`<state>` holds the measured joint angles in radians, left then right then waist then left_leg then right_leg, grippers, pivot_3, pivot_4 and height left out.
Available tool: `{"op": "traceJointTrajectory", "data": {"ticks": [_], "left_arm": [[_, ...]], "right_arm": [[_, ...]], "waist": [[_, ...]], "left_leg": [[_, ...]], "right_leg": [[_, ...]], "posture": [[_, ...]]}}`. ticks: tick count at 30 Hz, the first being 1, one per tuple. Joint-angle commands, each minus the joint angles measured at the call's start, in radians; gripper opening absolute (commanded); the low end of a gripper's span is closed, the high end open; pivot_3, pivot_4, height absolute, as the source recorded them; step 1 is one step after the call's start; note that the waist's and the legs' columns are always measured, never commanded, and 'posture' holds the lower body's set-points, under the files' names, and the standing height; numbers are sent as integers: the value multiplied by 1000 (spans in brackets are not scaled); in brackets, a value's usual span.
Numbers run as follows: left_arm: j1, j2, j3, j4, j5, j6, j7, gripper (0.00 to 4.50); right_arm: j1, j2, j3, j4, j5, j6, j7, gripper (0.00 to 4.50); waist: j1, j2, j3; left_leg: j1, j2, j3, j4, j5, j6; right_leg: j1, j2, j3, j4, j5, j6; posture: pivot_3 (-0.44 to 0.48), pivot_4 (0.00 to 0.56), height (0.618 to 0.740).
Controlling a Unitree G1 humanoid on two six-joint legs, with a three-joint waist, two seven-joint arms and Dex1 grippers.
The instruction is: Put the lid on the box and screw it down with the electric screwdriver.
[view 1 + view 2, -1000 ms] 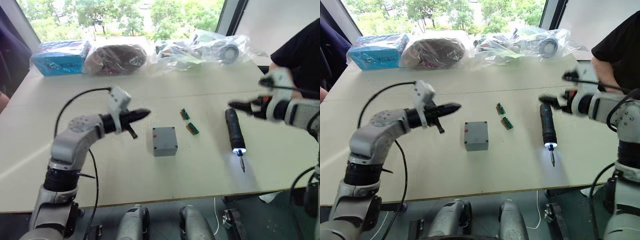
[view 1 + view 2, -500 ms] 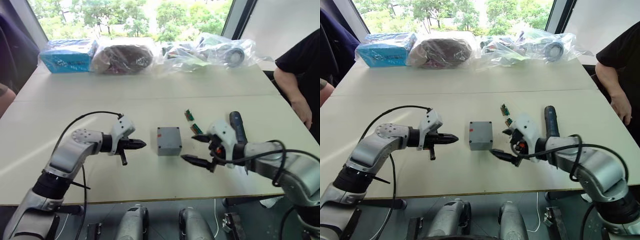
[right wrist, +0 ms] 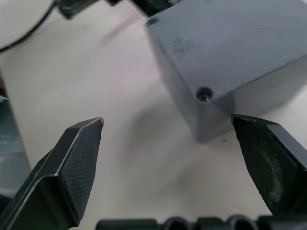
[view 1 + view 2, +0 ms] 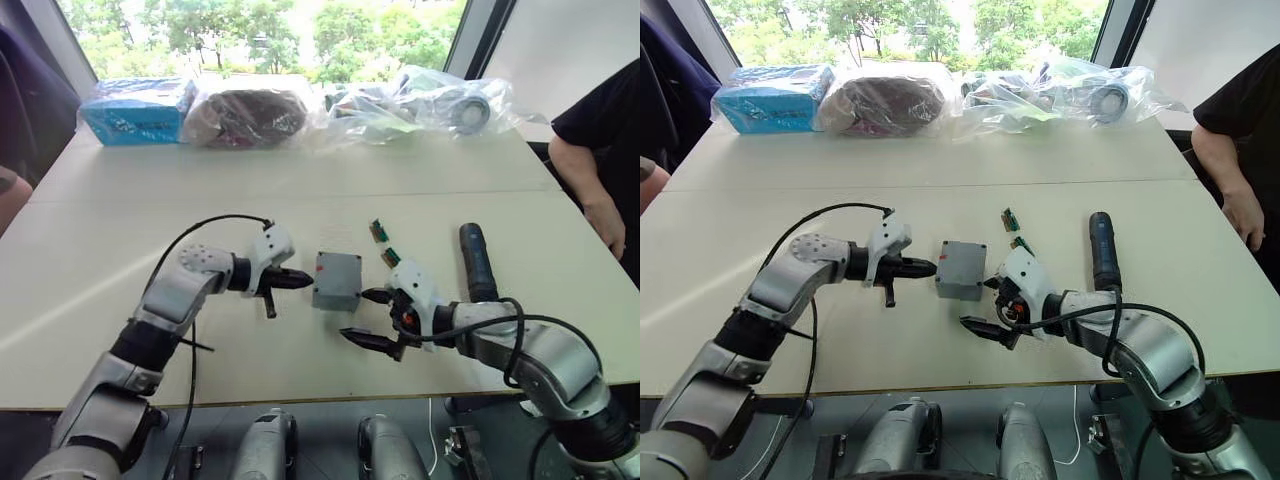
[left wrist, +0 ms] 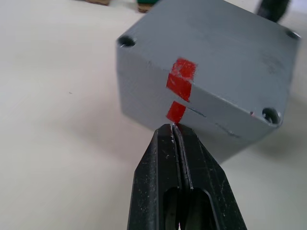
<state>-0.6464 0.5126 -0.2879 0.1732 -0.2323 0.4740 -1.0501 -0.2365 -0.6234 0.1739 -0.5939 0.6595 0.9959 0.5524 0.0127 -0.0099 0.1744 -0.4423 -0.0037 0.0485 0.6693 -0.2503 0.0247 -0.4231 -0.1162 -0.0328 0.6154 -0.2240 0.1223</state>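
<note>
Tabletop: closed left gripper at box, open right gripper beside.

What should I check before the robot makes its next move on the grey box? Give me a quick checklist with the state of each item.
1. Lid seated on the box: ok, red marks line up across the seam.
2. Left gripper shut, tips at the box's side by the red mark: ok; actual contact cannot tell.
3. Right gripper open near the box's corner: ok, not gripping anything.
4. Electric screwdriver in hand: not ok, it lies on the table beyond the right arm.
5. Screws in the corner holes: cannot tell.
6. Green connector blocks away from the box: ok.
</note>
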Motion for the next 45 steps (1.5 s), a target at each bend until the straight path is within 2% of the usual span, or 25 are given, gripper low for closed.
{"op": "traceJointTrajectory", "data": {"ticks": [1, 5, 9, 14, 21, 27, 45], "left_arm": [[-33, -11, 15, 22, 16, -64, -14, 0], [-32, 31, 31, 56, 46, -97, -17, 0], [8, 64, 21, 54, 63, -109, -31, 0], [120, 120, 16, -132, 6, -6, -83, 0], [152, 69, 33, -222, -22, 59, -34, 0], [103, 11, 37, -166, -4, 33, 12, 0], [65, -13, 25, -92, 21, -15, 9, 0]], "right_arm": [[-4, 23, -57, -92, 60, 29, -28, 4493], [-5, -21, -122, -120, 66, 40, -32, 4493], [-27, -101, -82, -62, -38, -41, 12, 4493], [-79, -132, 10, 97, -185, -199, 89, 4493], [-82, -80, 68, 160, -243, -267, 137, 4493], [-39, -33, 44, 100, -217, -208, 112, 4493], [-20, 38, 20, 57, -220, -134, 76, 4493]], "waist": [[0, 0, 0], [0, 0, 0], [-1, 0, 0], [-6, 0, 0], [0, 0, 0], [0, 0, 0], [-1, 0, 0]], "left_leg": [[0, 0, 0, 0, 0, 0], [0, 0, 0, 0, 0, 0], [0, 0, 0, 0, 0, 0], [0, 0, 0, 0, 0, 0], [0, 0, 0, 1, 0, 0], [0, 0, 0, 2, 0, 0], [0, 0, 0, 3, 0, 0]], "right_leg": [[0, 0, 0, 0, 0, 0], [0, 0, 0, 1, 0, 0], [0, 0, 0, 1, 0, 0], [-1, 0, 0, 1, 0, 0], [0, 0, 0, 2, 0, 0], [0, 0, 0, 3, 0, 0], [0, 0, 0, 4, 0, 0]], "posture": [[0, 150, 740], [0, 150, 740], [0, 150, 740], [0, 150, 740], [0, 150, 740], [0, 150, 740], [0, 150, 740]]}}
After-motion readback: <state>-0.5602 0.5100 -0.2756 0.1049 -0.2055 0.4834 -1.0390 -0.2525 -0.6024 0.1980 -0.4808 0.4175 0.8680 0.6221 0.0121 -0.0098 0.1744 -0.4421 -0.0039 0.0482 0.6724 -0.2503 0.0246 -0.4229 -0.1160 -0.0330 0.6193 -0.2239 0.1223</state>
